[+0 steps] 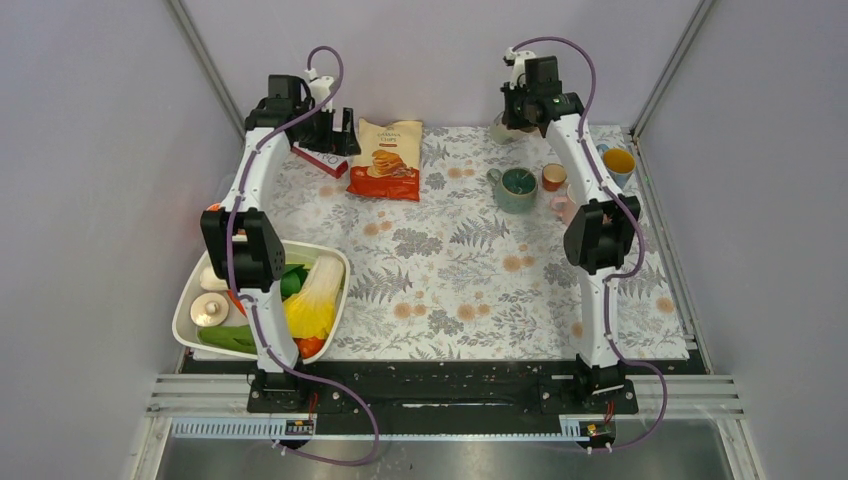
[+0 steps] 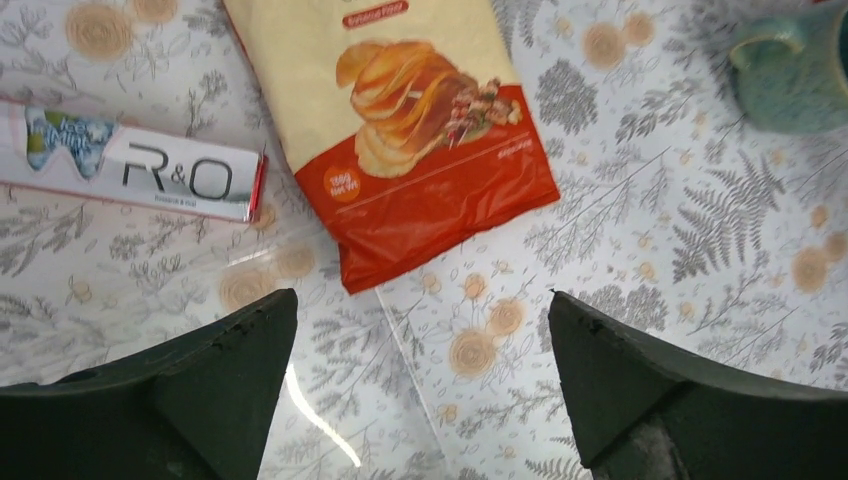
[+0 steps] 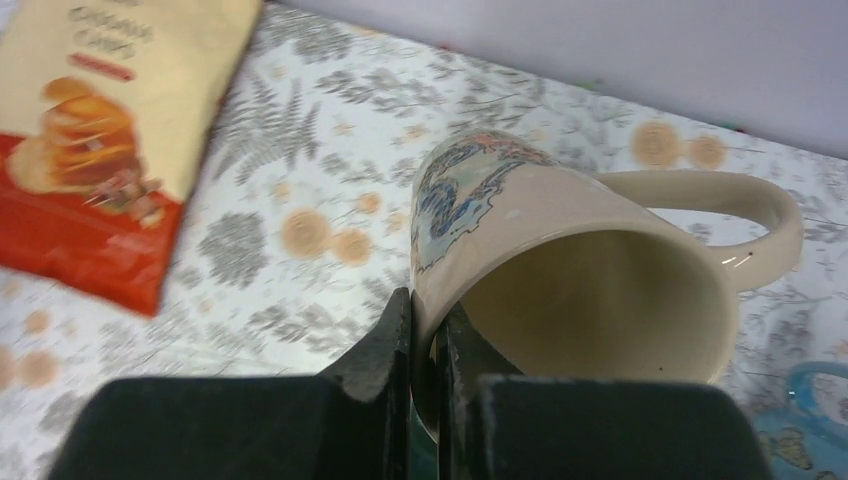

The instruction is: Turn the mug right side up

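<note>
The right claw [image 3: 425, 310] is pinched narrow on the wall of the cream ceramic mug with a blue painted pattern [image 3: 560, 260], one finger inside the rim and one outside. The mug sits at the far right of the floral-clothed table [image 1: 450, 290], just under that arm's wrist. Its long axis lies tipped over: the mouth faces back toward the claw, the base points away toward the far wall, and the handle juts to the right in the wrist view. Whether its side touches the table I cannot tell. Righting it looks like a wrist roll that swings the mouth upward. The left claw [image 2: 422, 300] hangs wide open, well apart, above the red-and-cream crisp bag [image 2: 420, 130].
</note>
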